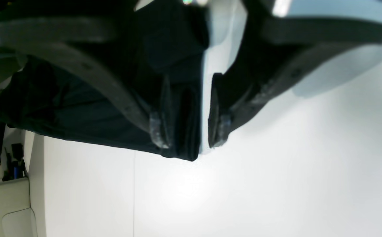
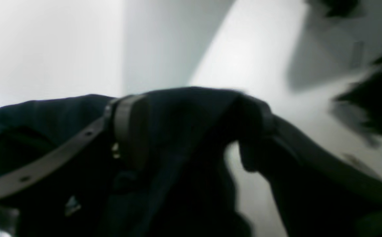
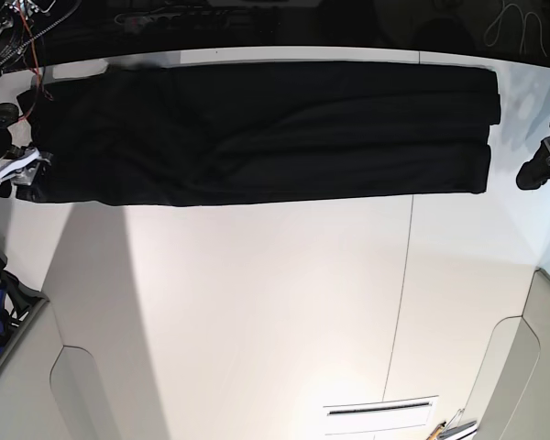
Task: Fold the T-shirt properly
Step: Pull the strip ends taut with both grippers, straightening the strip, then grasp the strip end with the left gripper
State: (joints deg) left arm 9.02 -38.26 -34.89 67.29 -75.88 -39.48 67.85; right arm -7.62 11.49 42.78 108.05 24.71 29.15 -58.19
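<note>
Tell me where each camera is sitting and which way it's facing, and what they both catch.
Left wrist: on the left arm, facing down at the black T-shirt's end and the white table; its own open end effector shows.
Right wrist: on the right arm, facing the T-shirt's other end close up; its end effector's blurred fingers show.
Base: above the table, looking down; the T-shirt lies lengthwise, with parts of both arms at the sides.
Shared: left wrist and base both show the T-shirt's end toward the left arm.
</note>
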